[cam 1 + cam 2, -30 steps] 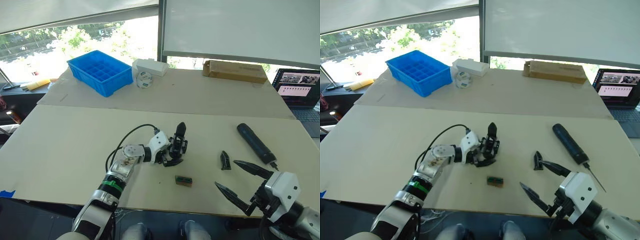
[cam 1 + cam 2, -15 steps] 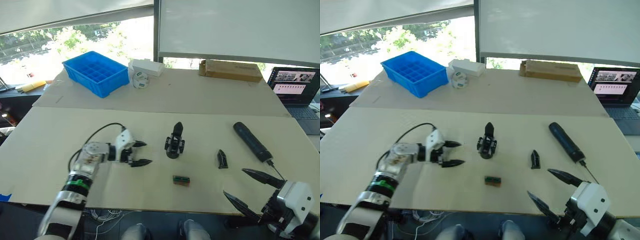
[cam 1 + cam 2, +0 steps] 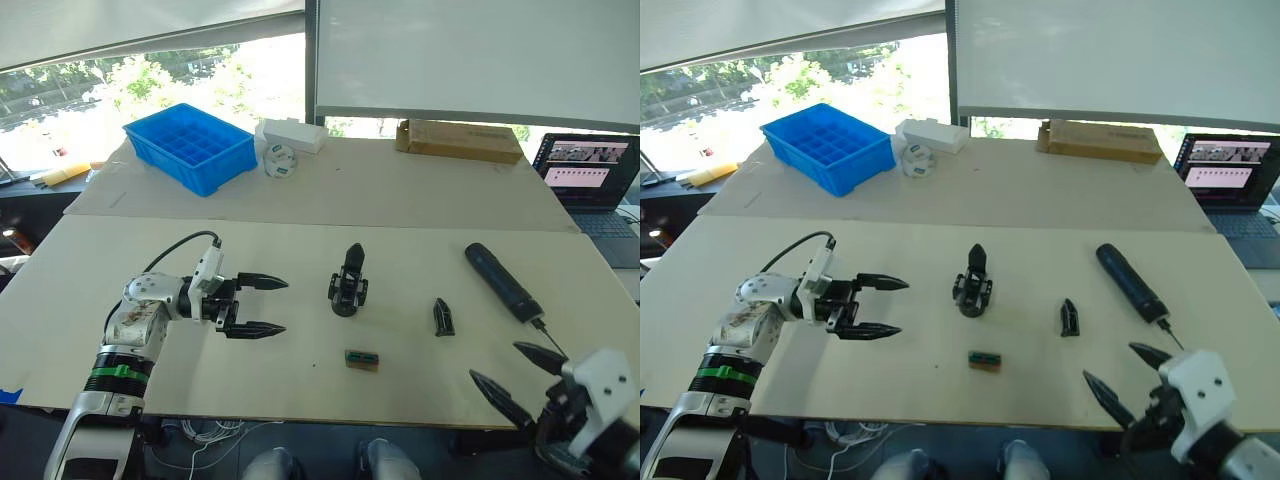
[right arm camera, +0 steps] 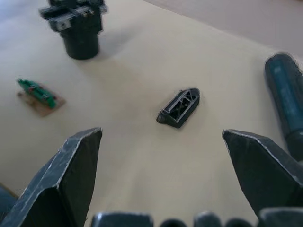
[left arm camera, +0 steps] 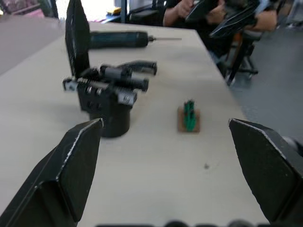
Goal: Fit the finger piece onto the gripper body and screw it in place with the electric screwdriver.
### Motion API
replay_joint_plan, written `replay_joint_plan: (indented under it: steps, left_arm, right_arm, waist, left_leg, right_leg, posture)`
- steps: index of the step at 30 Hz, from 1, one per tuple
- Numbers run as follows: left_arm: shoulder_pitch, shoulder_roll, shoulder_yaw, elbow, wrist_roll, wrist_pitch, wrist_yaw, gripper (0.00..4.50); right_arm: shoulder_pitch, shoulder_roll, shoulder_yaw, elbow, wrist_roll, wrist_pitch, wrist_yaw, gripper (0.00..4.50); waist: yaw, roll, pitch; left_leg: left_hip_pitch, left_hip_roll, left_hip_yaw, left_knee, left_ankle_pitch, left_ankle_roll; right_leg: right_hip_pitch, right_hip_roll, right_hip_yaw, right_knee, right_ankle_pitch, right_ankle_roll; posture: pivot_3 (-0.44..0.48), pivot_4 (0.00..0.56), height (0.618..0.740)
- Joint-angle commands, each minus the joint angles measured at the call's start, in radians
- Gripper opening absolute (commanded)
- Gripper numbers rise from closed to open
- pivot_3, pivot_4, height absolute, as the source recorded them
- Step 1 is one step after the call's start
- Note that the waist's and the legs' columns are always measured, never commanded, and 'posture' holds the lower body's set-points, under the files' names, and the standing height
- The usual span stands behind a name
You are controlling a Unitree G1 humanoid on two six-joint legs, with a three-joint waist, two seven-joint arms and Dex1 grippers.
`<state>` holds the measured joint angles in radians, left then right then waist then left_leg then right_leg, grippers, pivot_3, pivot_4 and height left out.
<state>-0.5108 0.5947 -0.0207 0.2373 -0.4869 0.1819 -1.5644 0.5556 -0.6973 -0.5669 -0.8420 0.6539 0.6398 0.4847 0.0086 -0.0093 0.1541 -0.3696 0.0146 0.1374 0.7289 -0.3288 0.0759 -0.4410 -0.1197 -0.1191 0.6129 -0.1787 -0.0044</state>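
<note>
The left tool (image 3: pixel 252 306) hangs over the desk (image 3: pixel 120 270) with its two black fingers spread wide, holding nothing and touching nothing; it points toward the gripper body (image 3: pixel 349 283), which stands upright on its round base well apart from it, one pointed finger sticking up. The right tool (image 3: pixel 520 378) sits at the near edge of the desk, its fingers also spread wide and empty. Ahead of it the finger piece (image 3: pixel 443 316) lies flat on the desk, apart from both tools, between the gripper body and the electric screwdriver (image 3: pixel 502 281). The screwdriver lies on its side farther right, its thin bit end toward the near edge. A small brown block with a green part on top (image 3: pixel 362 360) lies near the front edge, just in front of the gripper body. At the far left of the desk stands a blue compartment tray (image 3: pixel 190 145); its cells are empty. Beside it are a white box (image 3: pixel 297 133) and a roll of tape (image 3: pixel 278 158), with a long cardboard box (image 3: pixel 458 141) farther right and an open laptop (image 3: pixel 592 172) at the far right edge
</note>
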Motion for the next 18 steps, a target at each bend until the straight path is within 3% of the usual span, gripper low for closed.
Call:
replay_joint_plan:
  steps: [1, 3, 8, 14, 18]
  left_arm:
    - [-0.046, -0.002, 0.005, -0.114, -0.074, 0.114, 0.026, 4.49]
    - [-0.058, -0.005, 0.0, -0.138, -0.086, 0.149, 0.034, 4.49]
    - [-0.078, -0.023, -0.007, -0.166, -0.097, 0.182, 0.046, 4.49]
    - [-0.07, -0.024, -0.002, -0.198, -0.103, 0.189, 0.057, 4.49]
    - [-0.054, -0.018, 0.001, -0.221, -0.102, 0.192, 0.062, 4.49]
  right_arm:
    - [-0.215, -0.191, -0.018, -0.012, 0.264, 0.488, -0.2, 4.5]
    - [-0.36, -0.277, 0.033, 0.024, 0.343, 0.704, -0.26, 4.5]
    - [-0.748, -0.038, 0.139, 0.206, 0.323, 0.969, -0.482, 4.5]
    - [-0.834, 0.093, 0.196, 0.366, 0.29, 0.975, -0.72, 4.5]
    - [-0.842, 0.125, 0.225, 0.395, 0.302, 0.975, -0.799, 4.5]
  waist:
    - [0.002, 0.0, 0.0]
    - [0.003, 0.001, 0.0]
    - [0.006, -0.002, 0.0]
    - [0.005, -0.001, 0.0]
    - [-0.003, 0.0, 0.0]
  left_leg:
    - [0.0, 0.0, 0.0, 0.0, 0.0, 0.0]
    - [0.0, 0.0, 0.0, 0.0, 0.0, 0.0]
    - [-0.004, 0.0, -0.004, -0.001, 0.001, -0.001]
    - [-0.007, -0.002, -0.001, -0.001, 0.001, -0.001]
    - [-0.006, -0.002, 0.001, -0.002, 0.001, -0.001]
  right_leg:
    - [0.0, 0.0, 0.0, 0.0, 0.0, -0.001]
    - [0.0, 0.0, -0.001, -0.001, 0.0, -0.002]
    - [-0.001, 0.008, -0.004, -0.002, -0.001, -0.003]
    - [-0.002, 0.009, -0.007, -0.002, 0.001, 0.001]
    - [-0.001, 0.011, -0.008, -0.002, 0.0, 0.003]
  posture:
    - [0.0, 0.15, 0.74]
    - [0.0, 0.15, 0.74]
    - [0.0, 0.15, 0.74]
    - [0.0, 0.15, 0.74]
    - [0.0, 0.15, 0.74]
